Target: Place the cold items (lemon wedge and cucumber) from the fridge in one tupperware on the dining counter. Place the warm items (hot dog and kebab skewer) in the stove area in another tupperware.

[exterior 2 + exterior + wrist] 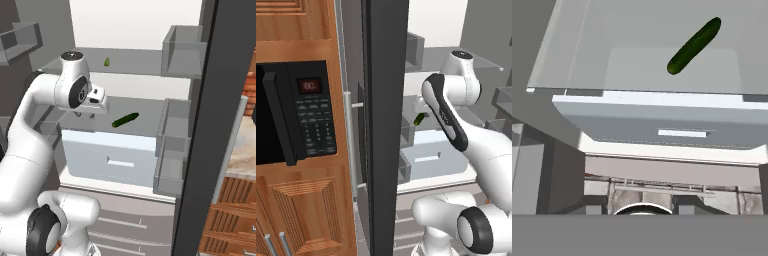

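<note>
The fridge [131, 22] stands open with its white inside facing me. A dark green cucumber [125, 120] [419, 119] [693, 46] lies slanted on the middle shelf above a grey drawer [111, 161]. A small green lemon wedge [106, 62] rests on the shelf above. My gripper [85, 115] hangs inside the fridge, left of the cucumber and apart from it, pointing down. Its two fingertips stand apart with nothing between them. The hot dog, kebab skewer and tupperware are out of view.
The dark fridge door edge [387, 125] rises close on the left and another door edge [205, 150] on the right. Grey door bins [172, 145] jut in beside the drawer. A black microwave [291, 112] sits in wooden cabinets at the left.
</note>
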### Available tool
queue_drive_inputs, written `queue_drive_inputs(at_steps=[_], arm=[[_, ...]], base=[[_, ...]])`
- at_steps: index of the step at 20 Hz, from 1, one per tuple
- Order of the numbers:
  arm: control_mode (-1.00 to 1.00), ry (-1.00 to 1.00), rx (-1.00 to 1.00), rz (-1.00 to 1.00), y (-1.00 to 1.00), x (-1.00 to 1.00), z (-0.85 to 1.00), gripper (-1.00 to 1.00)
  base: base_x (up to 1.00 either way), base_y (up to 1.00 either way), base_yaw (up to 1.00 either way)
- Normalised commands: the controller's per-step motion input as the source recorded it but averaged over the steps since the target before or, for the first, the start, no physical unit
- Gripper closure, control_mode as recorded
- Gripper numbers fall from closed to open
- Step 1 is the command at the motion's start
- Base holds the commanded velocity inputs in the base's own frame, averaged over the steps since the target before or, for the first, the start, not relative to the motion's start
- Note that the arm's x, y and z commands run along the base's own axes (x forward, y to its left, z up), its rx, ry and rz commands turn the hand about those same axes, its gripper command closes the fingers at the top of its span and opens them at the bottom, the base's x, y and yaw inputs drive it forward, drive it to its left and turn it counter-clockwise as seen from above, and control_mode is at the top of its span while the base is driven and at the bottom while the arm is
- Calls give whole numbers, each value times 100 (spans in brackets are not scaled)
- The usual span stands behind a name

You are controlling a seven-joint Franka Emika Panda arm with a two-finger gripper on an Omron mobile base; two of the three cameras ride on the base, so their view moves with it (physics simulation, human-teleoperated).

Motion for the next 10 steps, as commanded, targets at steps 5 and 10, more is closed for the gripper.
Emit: queue_drive_inputs(at_steps=[5, 10], arm=[[-100, -13, -2, 0, 3, -12, 7, -100], [-100, -21, 0, 0, -5, -13, 40, -100]], base=[[0, 0, 0], [0, 0, 0]])
